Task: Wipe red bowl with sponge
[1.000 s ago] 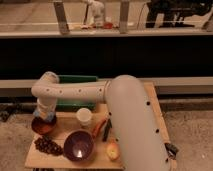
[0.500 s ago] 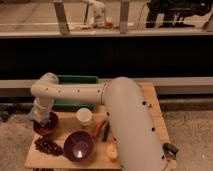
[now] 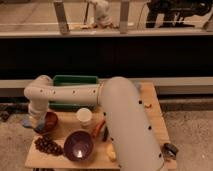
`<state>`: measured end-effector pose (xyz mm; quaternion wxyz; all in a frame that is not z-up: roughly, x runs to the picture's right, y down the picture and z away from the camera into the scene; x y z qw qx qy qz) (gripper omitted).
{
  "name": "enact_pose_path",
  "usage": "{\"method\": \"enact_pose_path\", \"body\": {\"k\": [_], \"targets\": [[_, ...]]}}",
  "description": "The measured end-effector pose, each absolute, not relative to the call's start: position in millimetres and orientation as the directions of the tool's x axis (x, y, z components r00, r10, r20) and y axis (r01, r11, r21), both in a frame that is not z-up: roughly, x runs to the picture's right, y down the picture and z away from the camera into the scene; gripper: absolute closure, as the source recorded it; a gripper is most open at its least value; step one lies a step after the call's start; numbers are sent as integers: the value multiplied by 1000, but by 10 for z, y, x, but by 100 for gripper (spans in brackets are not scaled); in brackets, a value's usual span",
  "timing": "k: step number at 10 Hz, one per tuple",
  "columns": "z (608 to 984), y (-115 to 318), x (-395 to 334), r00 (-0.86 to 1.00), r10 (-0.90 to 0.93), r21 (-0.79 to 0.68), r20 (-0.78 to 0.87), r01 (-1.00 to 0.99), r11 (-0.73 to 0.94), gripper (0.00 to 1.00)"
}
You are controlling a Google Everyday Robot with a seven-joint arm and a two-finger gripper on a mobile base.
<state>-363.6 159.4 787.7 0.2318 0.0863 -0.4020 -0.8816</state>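
Observation:
The red bowl (image 3: pixel 50 121) sits at the left edge of the wooden table (image 3: pixel 150 117). My arm reaches across the table from the right and bends down at its left end. The gripper (image 3: pixel 35 124) hangs at the bowl's left rim, partly covering it. A pale blue patch right beside the gripper, on its left, looks like the sponge (image 3: pixel 25 121). I cannot tell whether the sponge touches the bowl.
Near the front edge stands a purple bowl (image 3: pixel 77 145), with dark grapes (image 3: pixel 47 146) to its left. A white cup (image 3: pixel 84 116) is mid-table, with an orange item (image 3: pixel 98 128) beside it. A green tray (image 3: pixel 75 82) lies at the back. A yellow item (image 3: pixel 111 152) lies by the arm.
The gripper end of the arm has shifted slightly left, from over the red bowl to its left rim. The other objects have not moved.

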Motion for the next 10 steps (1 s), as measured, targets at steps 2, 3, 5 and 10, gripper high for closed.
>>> {"method": "enact_pose_path", "body": {"k": [2, 3, 5, 10], "targets": [[7837, 1609, -3503, -870, -490, 740, 57, 366, -564, 100], [7821, 1586, -3417, -865, -497, 731, 69, 383, -564, 100], [7799, 1553, -3320, -861, -502, 718, 84, 402, -568, 100], [7869, 1379, -3098, -863, -490, 703, 121, 423, -572, 100]]}}
